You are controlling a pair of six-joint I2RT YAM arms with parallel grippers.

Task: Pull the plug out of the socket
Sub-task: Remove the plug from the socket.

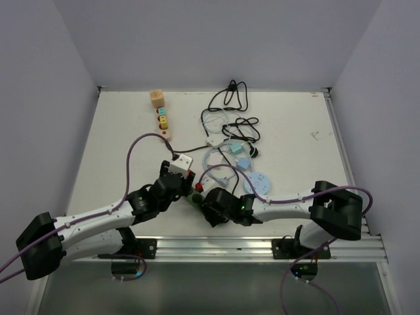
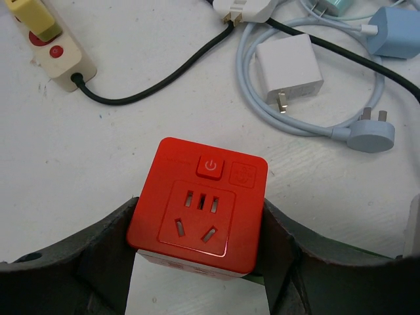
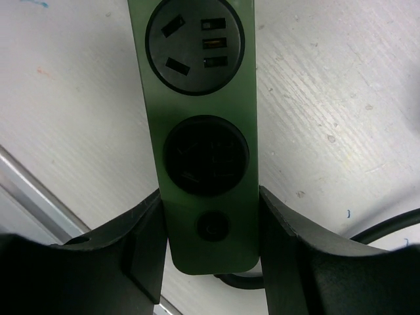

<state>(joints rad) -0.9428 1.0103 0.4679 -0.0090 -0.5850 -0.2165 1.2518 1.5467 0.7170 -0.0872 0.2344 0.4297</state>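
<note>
The left claw (image 2: 200, 226) held the red cube plug (image 2: 210, 190) by its two sides, with one finger pressed on each. The cube's red face looked at the left wrist camera. It had a power button and a set of holes on it. Under the face, its body was white.

The right claw (image 3: 209, 210) held the green socket strip (image 3: 203, 98) near its end and squeezed its long edges. The strip had round dark sockets in a row.

From above, we saw both things at the near middle of the desk (image 2: 79, 164). The cube sat just beside the end of the strip. A bit of green showed under the cube, but we could not tell if the two were joined.

Past the cube lay a white charger (image 2: 289, 69), a beige strip (image 2: 56, 56) with a black cord (image 2: 164, 82), and a pale blue plug (image 2: 374, 134) on its cable.
</note>
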